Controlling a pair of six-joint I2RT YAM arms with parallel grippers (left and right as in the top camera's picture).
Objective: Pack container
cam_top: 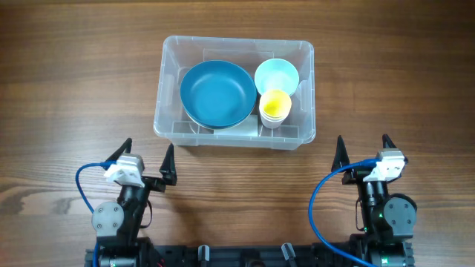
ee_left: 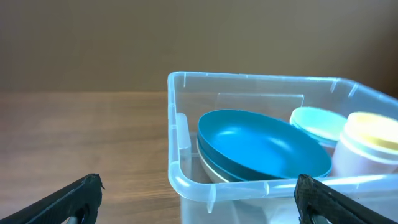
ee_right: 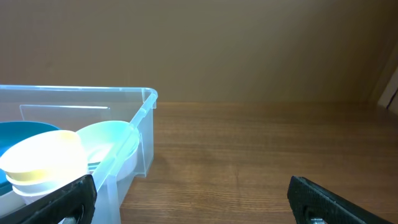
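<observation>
Container (cam_top: 223,138) sits beyond left gripper (cam_top: 148,145) and right gripper (cam_top: 364,139), jaws spread.

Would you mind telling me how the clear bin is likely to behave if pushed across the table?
The bin looks like thin clear plastic, so probably light with flexible walls. Wide and low on the smooth table, it would likely slide rather than tip. Its stacked cups may wobble.
</observation>
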